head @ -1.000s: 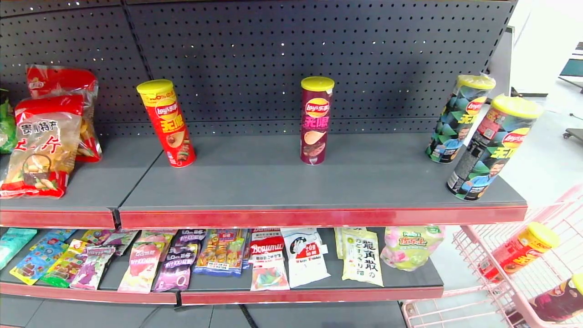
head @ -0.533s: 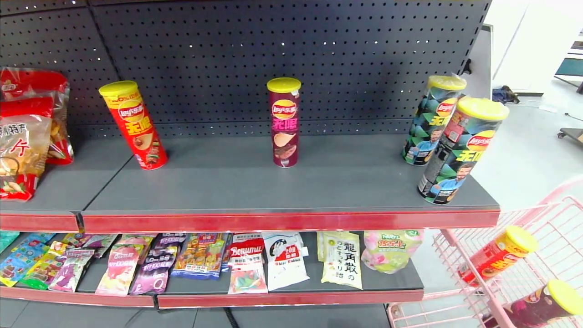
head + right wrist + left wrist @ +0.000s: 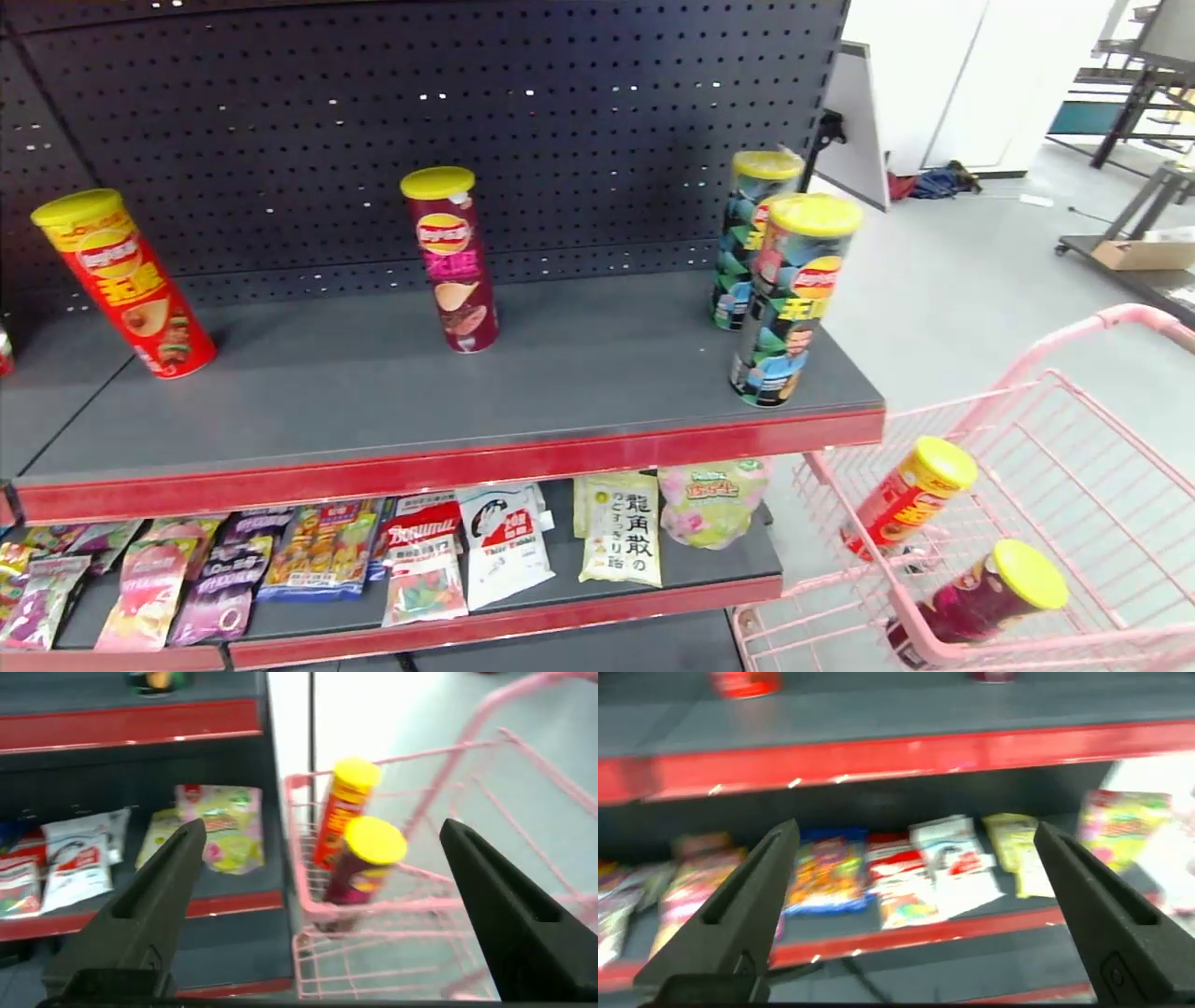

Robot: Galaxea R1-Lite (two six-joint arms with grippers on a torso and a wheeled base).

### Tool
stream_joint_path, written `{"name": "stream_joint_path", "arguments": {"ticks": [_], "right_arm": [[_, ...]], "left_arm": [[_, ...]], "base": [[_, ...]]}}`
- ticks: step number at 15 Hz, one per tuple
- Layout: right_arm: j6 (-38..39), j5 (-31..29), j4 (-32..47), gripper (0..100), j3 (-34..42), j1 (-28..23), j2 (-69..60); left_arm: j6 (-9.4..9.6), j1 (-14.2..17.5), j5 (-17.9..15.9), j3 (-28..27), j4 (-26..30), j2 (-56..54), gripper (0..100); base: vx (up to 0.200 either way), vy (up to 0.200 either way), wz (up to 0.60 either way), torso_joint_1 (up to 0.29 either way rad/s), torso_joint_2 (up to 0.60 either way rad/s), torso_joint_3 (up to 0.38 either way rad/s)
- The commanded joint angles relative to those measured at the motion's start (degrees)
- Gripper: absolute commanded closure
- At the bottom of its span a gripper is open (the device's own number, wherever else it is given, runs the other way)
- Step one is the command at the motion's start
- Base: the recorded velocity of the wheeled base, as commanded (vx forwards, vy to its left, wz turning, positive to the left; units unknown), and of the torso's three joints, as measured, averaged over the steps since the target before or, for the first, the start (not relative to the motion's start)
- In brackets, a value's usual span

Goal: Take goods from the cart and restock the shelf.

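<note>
At the right end of the shelving stands a pink wire cart [image 3: 1130,315], close to the unit and lower than the upper shelf [image 3: 560,373]. Two crisp tubes lie tilted inside it, yellow lids up. One is a red tube [image 3: 910,495] leaning on the wire. The other is a maroon tube [image 3: 980,597] just beside it, nearer the cart's front corner. On the upper shelf four more stand upright and well spaced: a second red one [image 3: 121,280] at the left, a second maroon one [image 3: 450,259] mid-shelf, and a patterned pair [image 3: 794,299] at the right end, one behind the other and almost touching. The lower shelf [image 3: 560,621] carries a row of flat snack packets [image 3: 504,551]. The left claw [image 3: 915,829] hangs before the lower shelf's packets, fingers spread wide, nothing between them. The right claw [image 3: 322,826] is also spread and empty, facing the cart's two tubes from a short way off and touching neither.
</note>
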Motion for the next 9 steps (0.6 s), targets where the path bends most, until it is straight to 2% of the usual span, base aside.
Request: {"name": "stream_joint_path", "arguments": {"ticks": [1,6,9], "right_arm": [[0.05,0.0,-0.06,0,0.0,0.02,0.02],[0.14,0.0,-0.06,0,0.0,-0.07,0.02],[0.05,0.0,-0.06,0,0.0,0.02,0.02]], "left_arm": [[-0.01,0.02,0.02,0.0,0.06,0.05,0],[-0.01,0.02,0.02,0.0,-0.02,0.05,0],[-0.01,0.02,0.02,0.0,0.06,0.05,0]], "base": [[0.0,0.0,-0.6,0.002,0.01,0.002],[0.0,0.0,-0.6,0.0,0.0,0.002],[0.0,0.0,0.0,0.0,0.0,0.0]]}}
